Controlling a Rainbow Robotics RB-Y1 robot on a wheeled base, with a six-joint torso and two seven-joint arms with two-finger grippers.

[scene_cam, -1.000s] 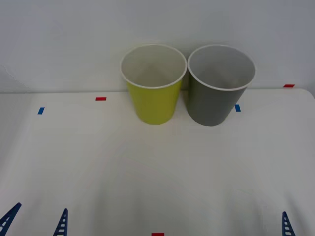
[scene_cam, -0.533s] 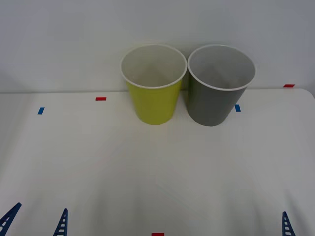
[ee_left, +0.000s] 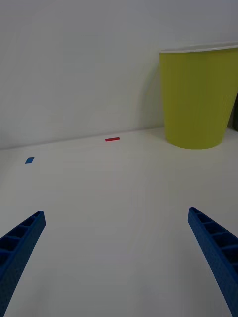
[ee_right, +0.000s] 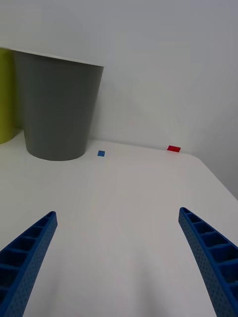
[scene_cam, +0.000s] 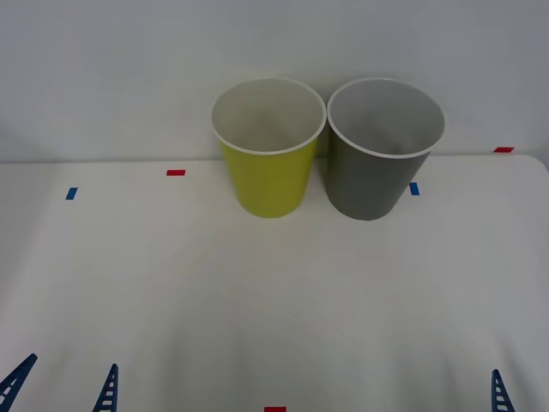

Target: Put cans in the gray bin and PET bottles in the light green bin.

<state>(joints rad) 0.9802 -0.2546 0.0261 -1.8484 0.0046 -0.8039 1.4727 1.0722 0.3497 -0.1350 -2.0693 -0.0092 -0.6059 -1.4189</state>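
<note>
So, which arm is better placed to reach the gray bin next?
Probably the right. The gray bin stands on the robot's right of the light green bin, and the open right gripper faces it; the open left gripper faces the light green bin.

At your twelve o'clock, the green bin (scene_cam: 268, 159) and gray bin (scene_cam: 383, 154) stand upright against the wall, gray to the right, rims seemingly touching; both white-rimmed, pale inside.

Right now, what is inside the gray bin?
The gray bin shows just its pale inner wall in the front view. Its bottom is hidden by the rim and near wall, so something lying low could go unseen.
</note>
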